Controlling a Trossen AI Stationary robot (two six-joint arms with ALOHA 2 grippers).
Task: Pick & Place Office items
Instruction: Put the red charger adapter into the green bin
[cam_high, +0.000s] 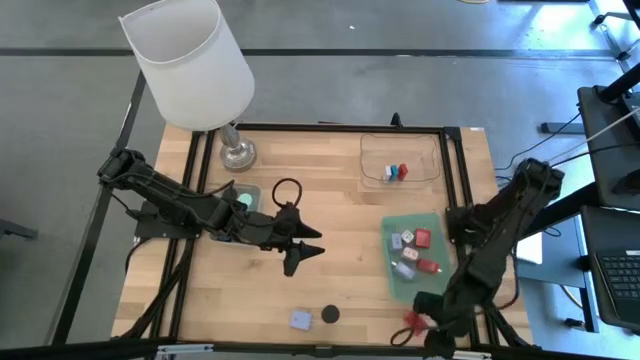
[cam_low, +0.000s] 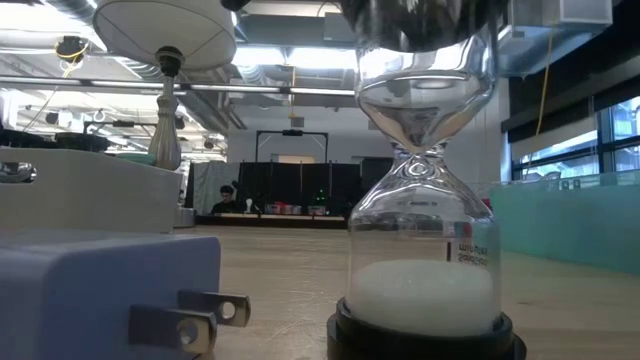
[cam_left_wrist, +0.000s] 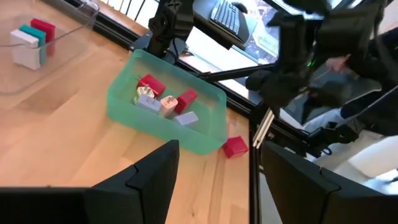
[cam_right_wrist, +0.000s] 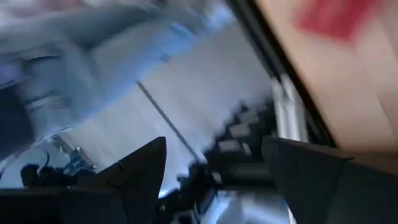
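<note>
With my right hand (cam_high: 420, 322) spread just beside the red block (cam_high: 412, 321), I judge it light and stiff, best pinched on its flat sides.

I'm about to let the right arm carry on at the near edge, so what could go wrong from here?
1. The small red block lies at the table's near edge by the right gripper; a nudge could push it off.
2. The translucent green tray sits close beside the right arm; a swing could bump it.
3. The black-based hourglass stands upright near the left gripper; it could topple.
</note>
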